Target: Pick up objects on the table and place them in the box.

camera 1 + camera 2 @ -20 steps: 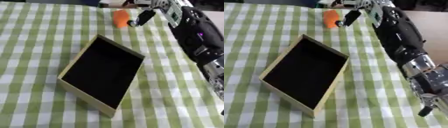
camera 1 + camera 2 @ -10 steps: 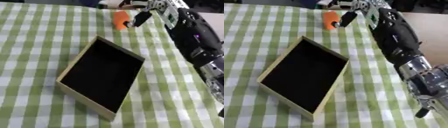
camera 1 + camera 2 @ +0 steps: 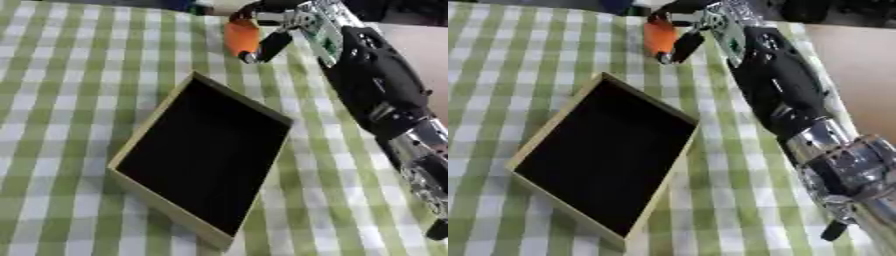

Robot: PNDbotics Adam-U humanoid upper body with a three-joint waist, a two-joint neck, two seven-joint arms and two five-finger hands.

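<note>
The box (image 3: 203, 159) is lying open and empty near the middle of the checked surface (image 3: 61, 75). Beyond it, at the far edge, the orange object (image 3: 240, 37) is between the open fingers of the right robot hand (image 3: 278, 30); it is still resting on the cloth. The pick is starting; next, gripping it, carrying it nearer over the box and letting go.

A green-and-white checked tablecloth (image 3: 79, 75) covers the table across most of the frame, with bare tan surface (image 3: 864, 70) along the right edge.
</note>
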